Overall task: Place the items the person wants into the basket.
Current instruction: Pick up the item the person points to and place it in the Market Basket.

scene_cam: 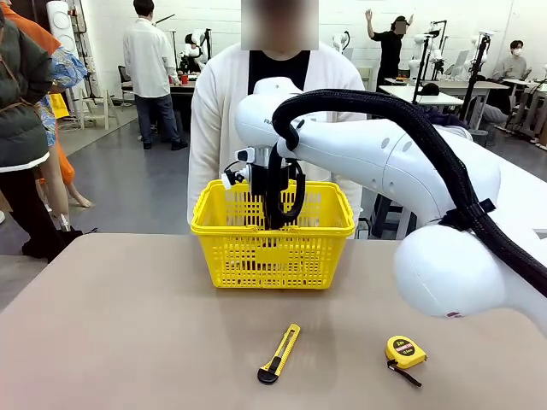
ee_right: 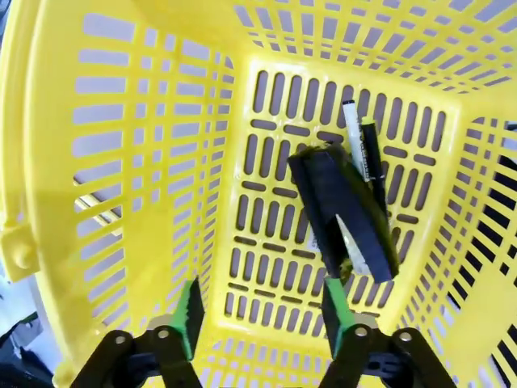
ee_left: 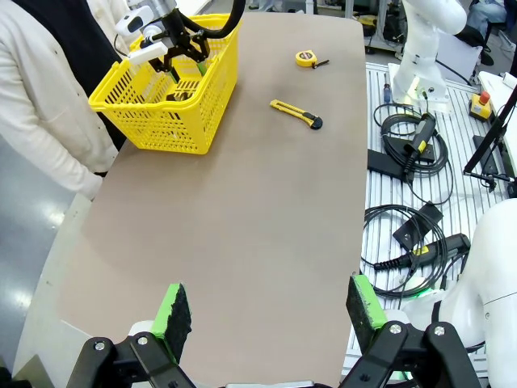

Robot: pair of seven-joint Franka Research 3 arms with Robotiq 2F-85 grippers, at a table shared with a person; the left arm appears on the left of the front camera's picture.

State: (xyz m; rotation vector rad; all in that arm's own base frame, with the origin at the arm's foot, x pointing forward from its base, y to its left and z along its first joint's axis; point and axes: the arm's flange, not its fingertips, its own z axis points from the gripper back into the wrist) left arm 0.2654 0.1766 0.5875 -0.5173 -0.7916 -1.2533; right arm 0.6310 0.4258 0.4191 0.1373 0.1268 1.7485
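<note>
Behind the tan table (scene_cam: 128, 325) lies an open lab floor; the person (scene_cam: 218, 111) in a white cardigan stands at the far edge, just behind the yellow basket (scene_cam: 272, 252). Your right gripper (ee_right: 258, 319) hangs inside the basket, its green pads apart and empty. Below it the black stapler (ee_right: 343, 214) lies tilted on the lattice floor, touching the white marker (ee_right: 353, 137) and the slim black pen (ee_right: 371, 158), all apparently delivered. Your left gripper (ee_left: 271, 311) waits released above the near table end. The utility knife (scene_cam: 279, 353) and tape measure (scene_cam: 404, 352) lie well apart from the basket. Only the basket walls hem your withdrawal.
</note>
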